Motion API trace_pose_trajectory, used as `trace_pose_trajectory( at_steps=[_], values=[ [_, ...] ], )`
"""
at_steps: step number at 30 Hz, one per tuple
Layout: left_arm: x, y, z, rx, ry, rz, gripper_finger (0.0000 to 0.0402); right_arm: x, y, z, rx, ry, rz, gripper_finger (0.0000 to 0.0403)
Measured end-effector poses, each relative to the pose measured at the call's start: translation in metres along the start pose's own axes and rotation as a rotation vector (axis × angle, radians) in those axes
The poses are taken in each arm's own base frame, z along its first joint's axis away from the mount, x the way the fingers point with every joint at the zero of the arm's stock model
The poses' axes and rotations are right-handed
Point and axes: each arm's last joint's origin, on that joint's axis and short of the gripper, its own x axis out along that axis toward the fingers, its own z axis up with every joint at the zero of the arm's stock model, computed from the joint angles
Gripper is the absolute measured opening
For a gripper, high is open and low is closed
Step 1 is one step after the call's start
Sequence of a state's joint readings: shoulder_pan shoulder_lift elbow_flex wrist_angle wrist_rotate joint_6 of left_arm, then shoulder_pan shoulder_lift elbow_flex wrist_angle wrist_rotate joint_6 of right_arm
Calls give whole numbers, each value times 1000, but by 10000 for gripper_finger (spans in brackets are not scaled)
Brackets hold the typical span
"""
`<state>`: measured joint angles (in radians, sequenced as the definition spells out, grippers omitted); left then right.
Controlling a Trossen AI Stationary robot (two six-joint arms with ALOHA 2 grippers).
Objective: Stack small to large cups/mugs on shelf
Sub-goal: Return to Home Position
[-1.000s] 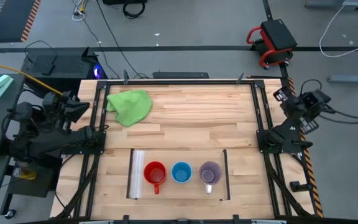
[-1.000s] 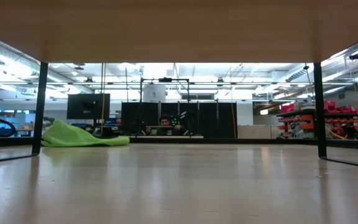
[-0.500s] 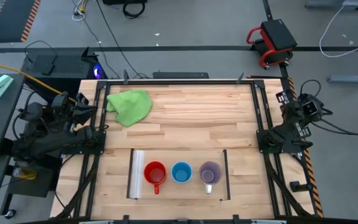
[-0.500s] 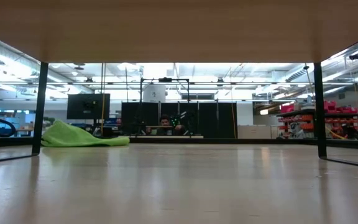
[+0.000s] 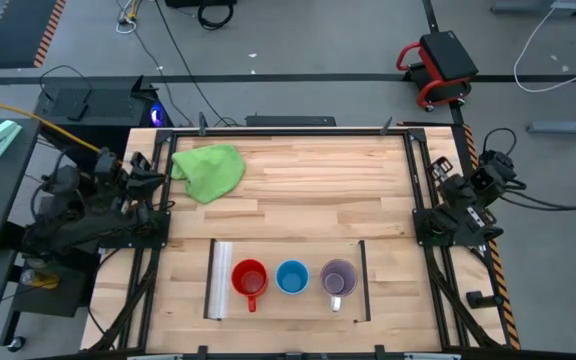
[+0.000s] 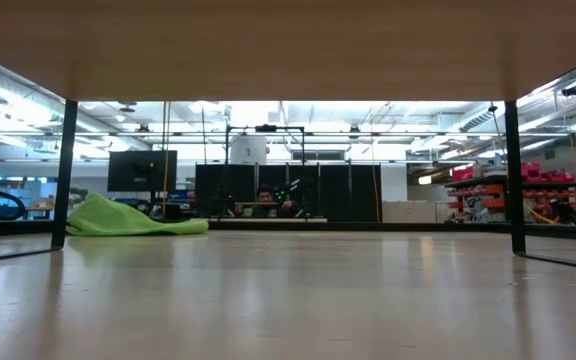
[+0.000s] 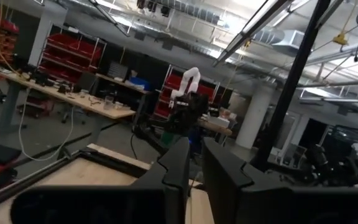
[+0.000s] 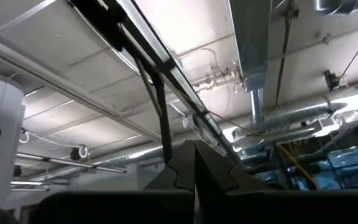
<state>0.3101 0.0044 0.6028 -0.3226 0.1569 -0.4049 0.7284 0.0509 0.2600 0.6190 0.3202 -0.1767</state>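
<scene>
Three small mugs stand upright in a row on the light-wood shelf [image 5: 288, 306], which lies flat near the table's near edge: the red mug [image 5: 250, 277] toward the left, the blue mug [image 5: 292, 277] in the middle, the translucent purple mug [image 5: 338, 278] toward the right. My left gripper [image 5: 151, 166] hovers at the table's left edge, far from the mugs; in its wrist view the left gripper [image 7: 196, 160] shows a narrow gap. My right gripper [image 5: 448, 184] is at the right edge; in its wrist view the right gripper [image 8: 195, 157] has its fingers together. The low view shows no mug.
A crumpled green cloth [image 5: 209, 171] lies at the table's far left corner, close to my left gripper; the same green cloth [image 6: 133, 218] shows in the low view. The shelf has a clear strip [image 5: 221, 280] at its left end and a dark bar [image 5: 364, 280] at its right.
Both arms have swung inward from outside the table frame: the left gripper toward the table's left edge and the green cloth, the right gripper toward the right edge. The mugs, the shelf and the cloth have stayed put.
</scene>
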Motion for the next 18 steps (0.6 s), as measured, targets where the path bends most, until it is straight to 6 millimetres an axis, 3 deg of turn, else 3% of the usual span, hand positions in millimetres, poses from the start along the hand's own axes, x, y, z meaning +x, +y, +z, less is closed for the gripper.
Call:
trace_pose_trajectory(
  at_steps=[12,18],
  values=[
    [14,14,-26,-38,28,15,57,-4,2,-18,106,85,9,9],
    [20,20,-38,-61,29,17,50,-17,1,-36,139,-5,-1,9]
  ],
)
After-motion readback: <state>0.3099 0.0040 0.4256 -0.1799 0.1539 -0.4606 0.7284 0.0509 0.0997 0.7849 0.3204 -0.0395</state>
